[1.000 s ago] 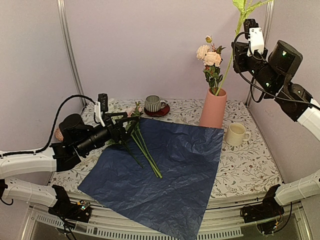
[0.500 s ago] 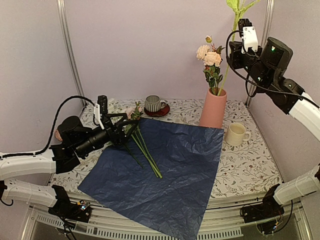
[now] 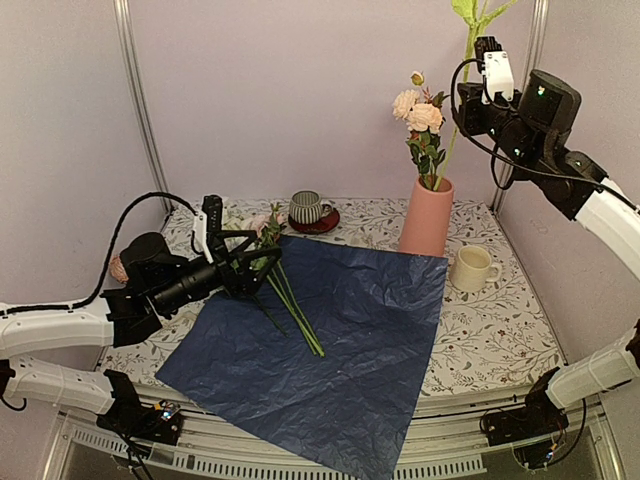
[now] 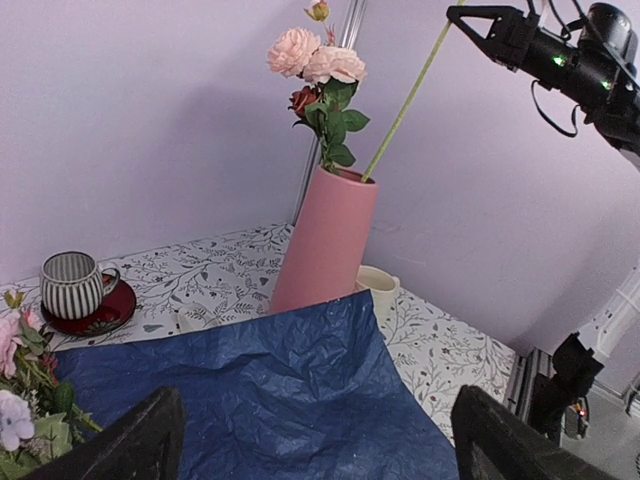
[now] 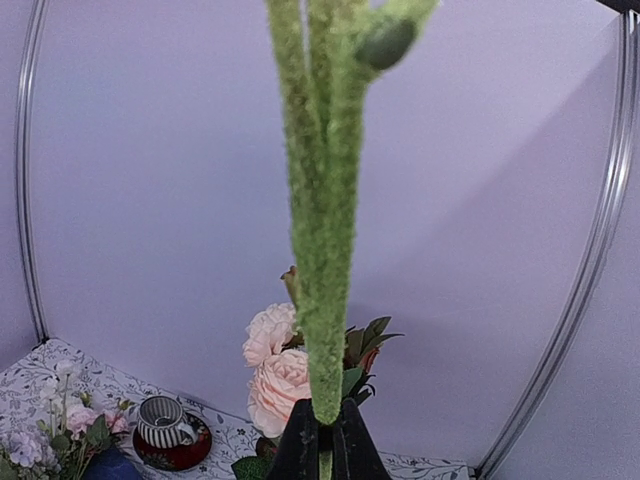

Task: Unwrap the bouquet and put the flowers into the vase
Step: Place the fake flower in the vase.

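The bouquet is unwrapped: its blue paper [image 3: 340,340] lies flat, and loose flowers [image 3: 275,262] lie across its far left corner. My left gripper [image 3: 268,250] hovers open well above the table, nothing between its fingers [image 4: 135,445]. The pink vase [image 3: 427,218] stands at the back and holds peach roses [image 3: 418,112]. High above it, my right gripper [image 3: 463,105] is shut on a long green stem [image 5: 325,250] whose lower end reaches into the vase mouth. The left wrist view shows the vase [image 4: 325,240], that stem [image 4: 410,100] and the paper [image 4: 250,400].
A striped cup on a red saucer [image 3: 306,208] stands behind the paper. A cream mug [image 3: 472,268] sits to the right of the vase. The metal frame post [image 3: 140,100] rises at the back left, and a wall closes off the right side.
My left gripper has stayed in place over the lying stems and opened a little wider. The right gripper has shifted left with the stem, bringing it more upright.
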Robot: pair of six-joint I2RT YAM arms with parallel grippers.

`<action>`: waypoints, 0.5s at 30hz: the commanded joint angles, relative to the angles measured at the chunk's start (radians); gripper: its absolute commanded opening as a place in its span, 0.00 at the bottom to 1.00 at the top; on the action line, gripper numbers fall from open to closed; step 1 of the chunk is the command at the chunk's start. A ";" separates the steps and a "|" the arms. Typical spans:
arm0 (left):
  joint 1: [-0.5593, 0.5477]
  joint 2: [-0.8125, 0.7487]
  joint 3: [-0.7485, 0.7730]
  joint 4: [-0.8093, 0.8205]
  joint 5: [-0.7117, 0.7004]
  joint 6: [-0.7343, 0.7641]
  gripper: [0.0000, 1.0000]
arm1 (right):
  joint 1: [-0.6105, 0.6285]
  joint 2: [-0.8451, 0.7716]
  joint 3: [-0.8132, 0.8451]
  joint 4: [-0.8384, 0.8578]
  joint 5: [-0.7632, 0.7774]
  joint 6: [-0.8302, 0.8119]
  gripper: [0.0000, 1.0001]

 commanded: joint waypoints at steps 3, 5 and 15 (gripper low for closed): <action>-0.007 0.019 0.020 0.000 -0.014 0.030 0.95 | -0.005 -0.031 0.036 -0.022 -0.019 0.001 0.02; -0.006 0.022 0.020 0.001 -0.009 0.029 0.95 | -0.005 -0.020 0.032 -0.031 -0.014 0.000 0.03; -0.006 0.014 0.029 -0.036 -0.005 0.030 0.96 | -0.055 0.053 -0.042 -0.077 -0.032 0.101 0.03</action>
